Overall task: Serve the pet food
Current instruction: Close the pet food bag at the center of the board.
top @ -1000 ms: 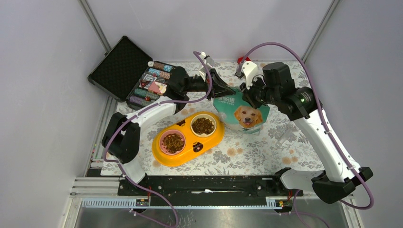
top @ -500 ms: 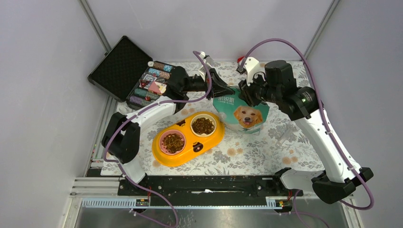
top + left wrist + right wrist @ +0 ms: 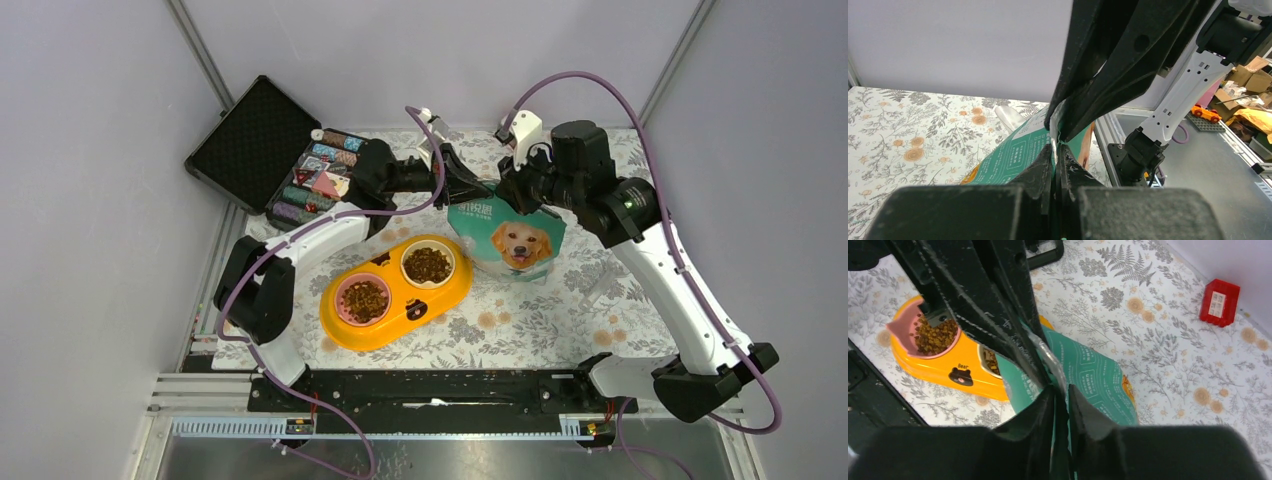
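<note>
The flowered mat (image 3: 560, 300) has free room on my right side and toward the near edge. There, only bare cloth lies between the pouch (image 3: 508, 238) and the black rail (image 3: 430, 390) at my bases. On the left it is tighter. The orange feeder (image 3: 395, 318) lies just beside the lower left corner of the pouch, and I cannot tell if the two touch. An open black case (image 3: 262, 150) sits at the far left corner, close to my left forearm. The grey back wall (image 3: 440, 60) stands near behind both wrists, and a small red block (image 3: 1219, 302) lies on the mat at its foot.

Both my arms reach far forward and bend inward, so that the two grippers meet over the top of the pouch, one from each side, almost tip to tip. My left gripper (image 3: 1056, 150) is clenched on the top edge of the pouch, and the thin film passes between its fingers. My right gripper (image 3: 1062, 392) is still slightly open around the same edge, just beside the left one.

The pouch stands upright behind the right end of the feeder. It is teal and white, with the golden dog facing the near side, and its top is drawn narrow where I pinch it. The pet food (image 3: 427, 264) is small dark-brown pellets. It lies in the white bowl of the feeder and also in the pink bowl (image 3: 347, 285) next to it.
</note>
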